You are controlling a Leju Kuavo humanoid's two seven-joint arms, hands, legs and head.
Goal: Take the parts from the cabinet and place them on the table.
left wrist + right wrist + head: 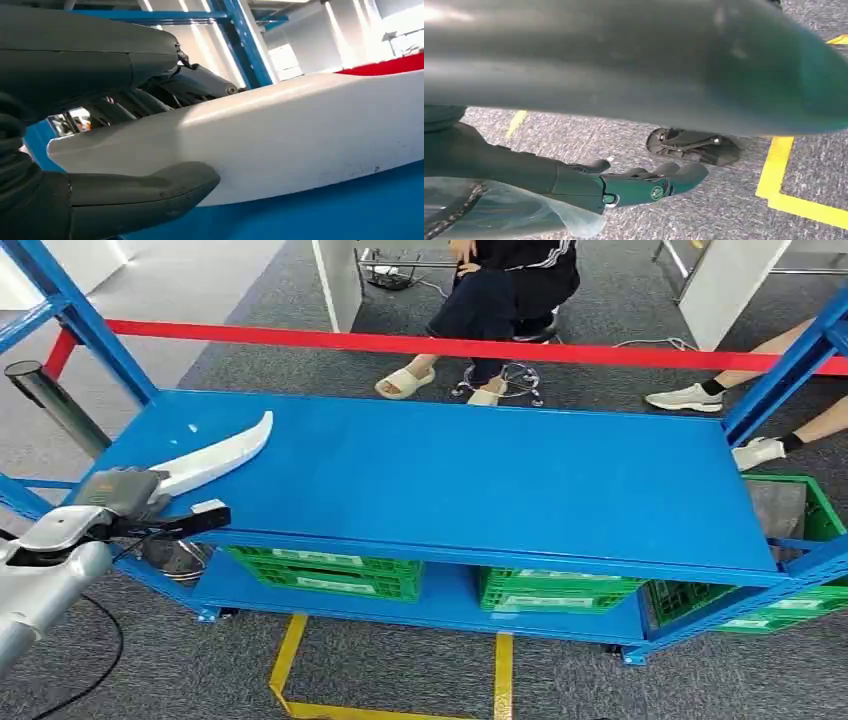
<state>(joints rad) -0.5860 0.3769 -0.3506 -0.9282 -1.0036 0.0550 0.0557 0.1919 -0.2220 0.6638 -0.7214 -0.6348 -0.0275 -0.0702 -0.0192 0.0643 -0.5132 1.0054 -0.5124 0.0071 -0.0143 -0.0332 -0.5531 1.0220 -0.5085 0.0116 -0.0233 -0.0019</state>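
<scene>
**Left wrist view: part in hand, low over blue top — picking step**

Left wrist view, closest in: left hand [95,130] wrapped around the butt end of the white curved part [300,135], thumb under, darker fingers [150,100] over the top. Solid hold.

Head view: left hand [125,495] sits at the near-left corner of the blue cabinet shelf. The white curved part [215,460] runs from the hand out across the surface, tip curling up toward the far-left side. Can't tell whether the far end touches the top or hangs just above it.

Right hand [634,182] hangs by the robot's side over grey carpet, fingers loosely extended, nothing in it.

Further out: green crates [330,570] on the lower shelf, red bar [400,343] behind the cabinet, seated person [500,300] past that.

Judgement: this is the pick for this part, the set-down is still to come. Next move calls for lifting the part clear of the shelf, keeping the fingers closed, then drawing the hand back so it doesn't drag. Risk: the curved shape may rock or roll on lifting.
</scene>
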